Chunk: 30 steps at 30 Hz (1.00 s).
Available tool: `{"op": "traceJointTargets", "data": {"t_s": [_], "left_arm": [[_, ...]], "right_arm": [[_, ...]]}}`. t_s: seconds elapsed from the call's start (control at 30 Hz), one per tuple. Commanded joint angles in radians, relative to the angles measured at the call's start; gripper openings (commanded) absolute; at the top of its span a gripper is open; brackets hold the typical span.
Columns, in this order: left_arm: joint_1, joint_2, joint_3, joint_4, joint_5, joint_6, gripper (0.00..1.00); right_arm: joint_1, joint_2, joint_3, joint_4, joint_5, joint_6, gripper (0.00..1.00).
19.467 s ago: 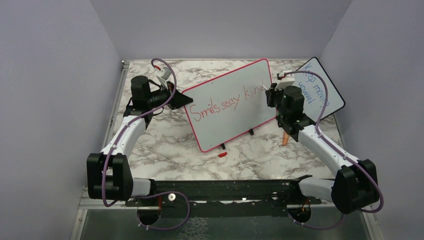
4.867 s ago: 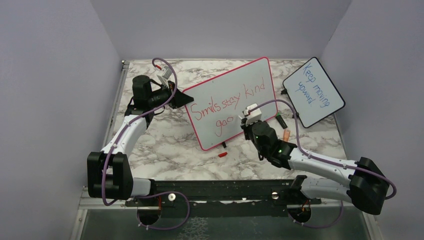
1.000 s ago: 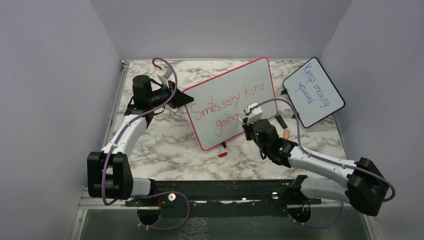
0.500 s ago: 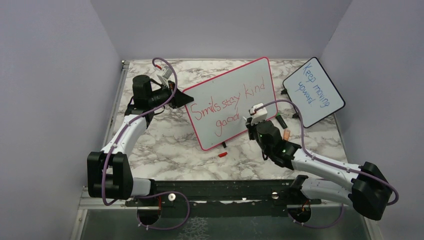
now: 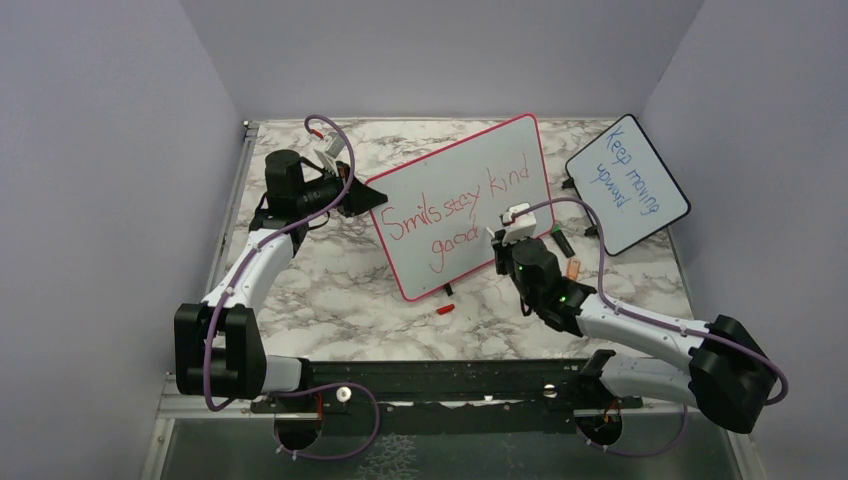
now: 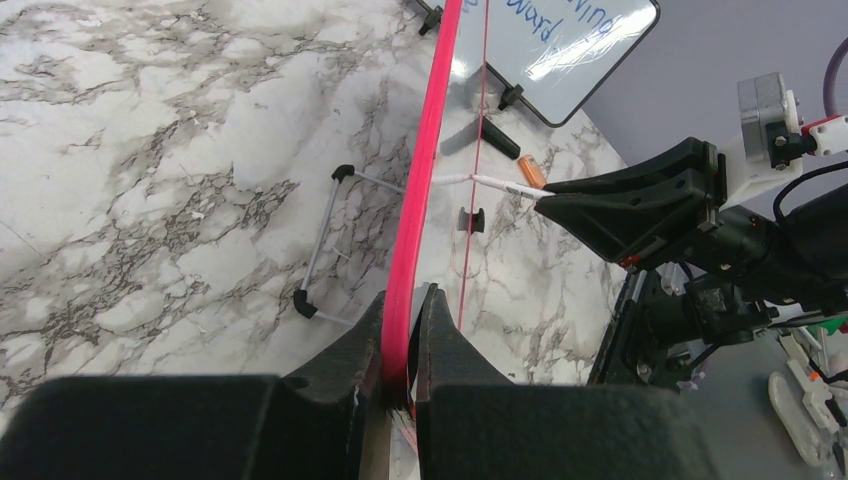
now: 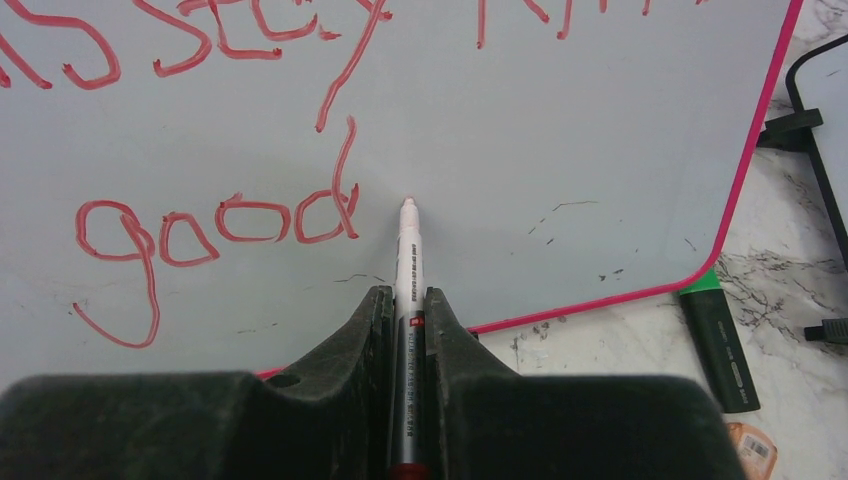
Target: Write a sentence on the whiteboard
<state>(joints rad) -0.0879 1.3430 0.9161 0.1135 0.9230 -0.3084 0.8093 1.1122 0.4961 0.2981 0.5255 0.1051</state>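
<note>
**Red-framed board clamped on the left, pen at the end of "good"**

A grey-veined white marble tabletop (image 5: 330, 290) carries everything. At its middle the large rectangular whiteboard with a red-pink frame (image 5: 450, 170) stands propped up and turned at an angle, on small black feet and a thin wire stand (image 6: 325, 245) behind it. Across it runs the red handwritten sentence (image 5: 455, 208): "Smils stay kind", with "good" on a second line below.

To the right, close beside it, leans a smaller black-framed whiteboard with blue handwriting (image 5: 627, 185).

The left gripper (image 6: 405, 300) is clenched on the red-pink frame at the big board's left edge, one black finger on each face. The right gripper (image 7: 406, 300) is closed around a slim white marker pen (image 7: 408, 250), which points up out of the jaws at the board. Its tip sits just right of the "d" in "good"; whether it touches the surface I cannot tell.

A dark marker with a green cap (image 7: 718, 345) lies on the marble beside the big board's lower right corner. A small red cap (image 5: 445, 309) lies near the lower edge.
</note>
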Motion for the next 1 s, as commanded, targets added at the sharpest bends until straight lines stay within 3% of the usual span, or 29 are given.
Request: {"op": "traceJointTargets", "data": {"t_s": [0.0,0.2,0.53,0.97], "left_arm": [[-0.015,0.049,-0.024,-0.112,-0.178,0.152,0.0],[-0.015,0.049,-0.023,-0.112,-0.178,0.15,0.0],[-0.014,0.032,-0.022,-0.112,-0.208,0.141,0.02],[-0.015,-0.095,0.003,-0.165,-0.294,0.159,0.51]], "right_arm": [[-0.01,0.045,-0.002,0.056,-0.027,0.023,0.01],[-0.01,0.02,-0.002,0.011,-0.028,0.039,0.01],[-0.011,-0.179,0.011,-0.15,0.01,0.046,0.01],[-0.011,-0.378,0.087,-0.36,0.026,0.055,0.01]]}}
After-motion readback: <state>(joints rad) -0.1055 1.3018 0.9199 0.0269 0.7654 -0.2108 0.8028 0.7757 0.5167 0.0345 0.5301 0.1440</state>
